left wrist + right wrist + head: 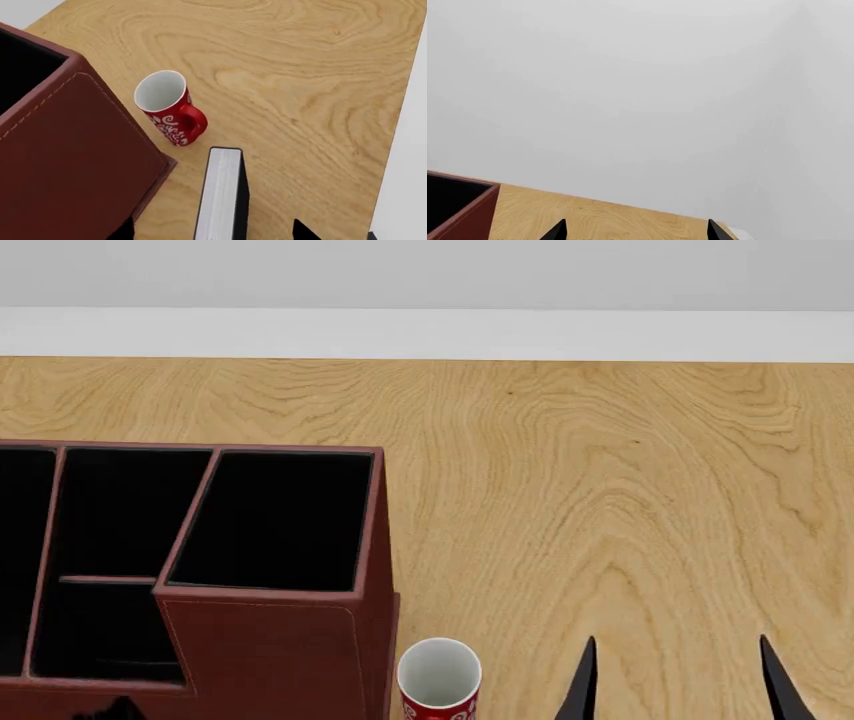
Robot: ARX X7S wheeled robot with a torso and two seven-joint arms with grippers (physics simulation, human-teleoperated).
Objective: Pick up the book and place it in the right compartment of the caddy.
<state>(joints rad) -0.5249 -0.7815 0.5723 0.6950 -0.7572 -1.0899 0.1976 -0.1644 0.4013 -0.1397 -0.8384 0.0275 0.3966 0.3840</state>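
Book [222, 197] upright beside mug [170, 106] and caddy [73, 165] — untouched. Right gripper [677, 680] fingers spread; left gripper [213, 231] fingers spread around book.

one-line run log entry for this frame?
phase: pre-grasp | book: upright on table, beside mug, untouched | caddy: right compartment empty | left end effector: open | right end effector: open, empty

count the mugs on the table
1: the mug stands upright beside the caddy's tall corner, near the book. More could be hidden behind the caddy.
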